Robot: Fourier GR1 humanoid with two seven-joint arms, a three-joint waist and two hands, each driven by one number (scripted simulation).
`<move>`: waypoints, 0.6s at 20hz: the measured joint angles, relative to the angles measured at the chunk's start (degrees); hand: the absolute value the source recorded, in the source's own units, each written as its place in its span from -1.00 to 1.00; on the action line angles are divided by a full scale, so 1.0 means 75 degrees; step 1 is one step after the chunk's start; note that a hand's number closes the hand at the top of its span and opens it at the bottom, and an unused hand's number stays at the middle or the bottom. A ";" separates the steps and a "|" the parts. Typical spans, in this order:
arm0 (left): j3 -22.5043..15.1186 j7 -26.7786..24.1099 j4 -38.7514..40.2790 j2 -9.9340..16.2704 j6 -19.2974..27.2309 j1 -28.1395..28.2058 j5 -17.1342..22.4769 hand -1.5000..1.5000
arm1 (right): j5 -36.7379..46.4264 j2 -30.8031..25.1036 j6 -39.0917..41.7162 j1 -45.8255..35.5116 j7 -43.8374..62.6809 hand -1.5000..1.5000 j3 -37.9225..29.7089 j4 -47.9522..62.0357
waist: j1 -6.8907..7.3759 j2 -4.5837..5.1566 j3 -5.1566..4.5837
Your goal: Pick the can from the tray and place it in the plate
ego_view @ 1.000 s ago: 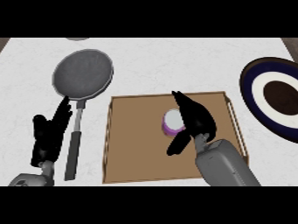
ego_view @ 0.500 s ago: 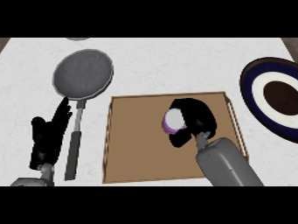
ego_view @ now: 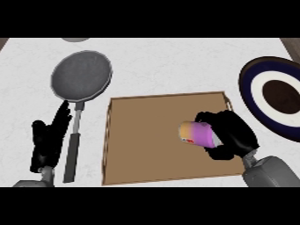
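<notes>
Curling round the purple-and-orange cylindrical can [ego_view: 198, 134], the right hand [ego_view: 228, 134] has closed since a moment ago, so the grasp looks made. Can sits over the brown wooden tray [ego_view: 142, 154], well left of the dark-rimmed round plate [ego_view: 253, 94]. Left hand [ego_view: 48, 138] rests open beside the grey frying pan [ego_view: 81, 79].

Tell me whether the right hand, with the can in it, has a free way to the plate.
Probably yes. The right hand is curled round the can over the tray, and the plate lies just to its right with only the tray's low rim between.
</notes>
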 measured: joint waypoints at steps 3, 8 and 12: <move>0.0034 -0.0025 0.0107 -0.0022 0.0035 -0.0091 -0.0045 0.00 | 0.0051 -0.0715 -0.0921 0.0356 -0.1179 1.00 -0.0443 -0.0066 | -0.0021 0.0018 0.0004; 0.0043 0.0093 0.0011 -0.0024 -0.0001 -0.0094 -0.0071 0.00 | -0.0425 -0.1352 -0.1750 0.1168 -0.2212 1.00 -0.1258 -0.1094 | -0.0046 0.0008 0.0000; 0.0123 -0.0020 0.0103 -0.0015 -0.0058 -0.0047 -0.0037 0.00 | -0.1088 -0.1413 -0.2360 0.1544 -0.2574 1.00 -0.2184 -0.1782 | -0.0076 0.0002 -0.0003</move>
